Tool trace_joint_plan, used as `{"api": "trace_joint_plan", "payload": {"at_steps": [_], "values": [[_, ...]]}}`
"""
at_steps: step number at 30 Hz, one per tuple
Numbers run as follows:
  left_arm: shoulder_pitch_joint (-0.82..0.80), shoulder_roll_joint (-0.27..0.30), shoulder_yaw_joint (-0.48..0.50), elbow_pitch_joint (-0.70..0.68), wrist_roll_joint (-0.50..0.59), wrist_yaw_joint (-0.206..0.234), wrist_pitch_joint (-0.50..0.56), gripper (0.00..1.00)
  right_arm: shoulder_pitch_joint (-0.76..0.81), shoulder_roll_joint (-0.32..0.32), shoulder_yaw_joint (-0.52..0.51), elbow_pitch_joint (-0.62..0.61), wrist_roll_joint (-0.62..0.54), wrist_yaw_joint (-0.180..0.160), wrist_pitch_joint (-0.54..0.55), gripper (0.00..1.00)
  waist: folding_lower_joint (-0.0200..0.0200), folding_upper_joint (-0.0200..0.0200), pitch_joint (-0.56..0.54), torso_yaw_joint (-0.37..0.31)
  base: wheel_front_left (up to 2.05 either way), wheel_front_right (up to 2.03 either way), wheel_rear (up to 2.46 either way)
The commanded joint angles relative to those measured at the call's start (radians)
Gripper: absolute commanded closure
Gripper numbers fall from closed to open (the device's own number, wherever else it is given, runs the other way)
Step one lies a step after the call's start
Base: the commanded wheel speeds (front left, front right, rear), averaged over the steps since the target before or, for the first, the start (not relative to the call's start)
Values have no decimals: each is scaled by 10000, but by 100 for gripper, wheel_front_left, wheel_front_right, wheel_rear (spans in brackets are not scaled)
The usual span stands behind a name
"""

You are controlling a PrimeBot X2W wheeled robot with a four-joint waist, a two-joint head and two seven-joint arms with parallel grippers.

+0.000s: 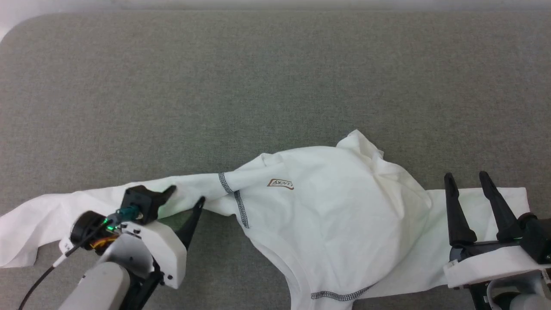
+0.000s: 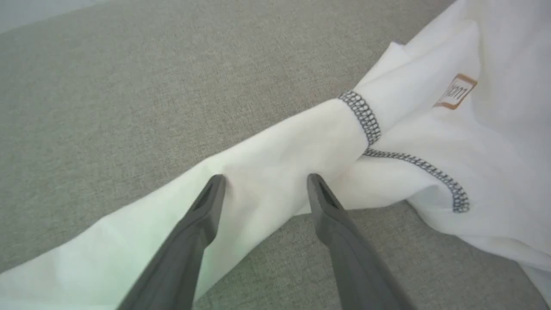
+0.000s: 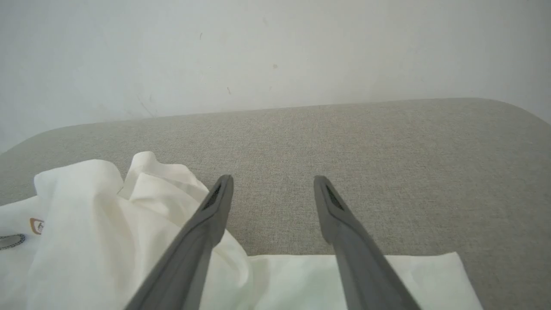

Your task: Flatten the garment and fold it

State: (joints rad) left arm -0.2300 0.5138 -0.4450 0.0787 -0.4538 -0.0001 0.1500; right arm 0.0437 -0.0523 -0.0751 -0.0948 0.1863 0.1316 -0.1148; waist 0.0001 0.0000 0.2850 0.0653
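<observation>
The garment (image 1: 340,206) is a white T-shirt lying crumpled across the near part of the grey surface, with dark zigzag stitching and a small brown-bordered label (image 1: 280,184). One part of it is drawn out long to the left. My left gripper (image 1: 186,194) hovers over that stretched part with its fingers spread on either side of the cloth band (image 2: 275,181), holding nothing. My right gripper (image 1: 468,175) stands open above the garment's flat right end (image 3: 301,280), fingers apart with nothing between them.
A grey fabric-covered surface (image 1: 275,86) stretches far behind the garment with much bare room. Its rounded far corners and a pale wall (image 3: 275,51) show in the right wrist view. The garment's near edge runs off the bottom of the head view.
</observation>
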Motion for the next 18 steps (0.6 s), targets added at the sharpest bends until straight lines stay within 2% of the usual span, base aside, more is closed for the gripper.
{"api": "trace_joint_plan", "payload": {"at_steps": [1,7,8,9,14,18], "values": [[79,32,-64,86,-80,-69,90,0,-107,20,19,-27,81,-9,21,0,-1,0,59,19,0,0,0],[-138,53,-327,631,-9,-263,293,0,-192,20,8,-113,21,-9,73,0,-1,0,270,25,0,0,0],[-210,40,-337,718,22,-275,230,57,-205,20,4,-138,13,-9,86,0,-1,0,308,25,0,0,0],[-284,23,-335,802,54,-276,141,100,-223,20,0,-154,7,-9,92,0,-1,0,339,24,0,0,0],[-509,-47,-179,921,-11,-249,-264,100,-268,20,-22,-167,-19,-9,108,0,-1,0,406,26,0,0,0],[-575,84,328,391,-439,-145,-385,100,-265,20,-67,-158,-11,-9,109,0,-1,0,424,64,0,0,0]]}}
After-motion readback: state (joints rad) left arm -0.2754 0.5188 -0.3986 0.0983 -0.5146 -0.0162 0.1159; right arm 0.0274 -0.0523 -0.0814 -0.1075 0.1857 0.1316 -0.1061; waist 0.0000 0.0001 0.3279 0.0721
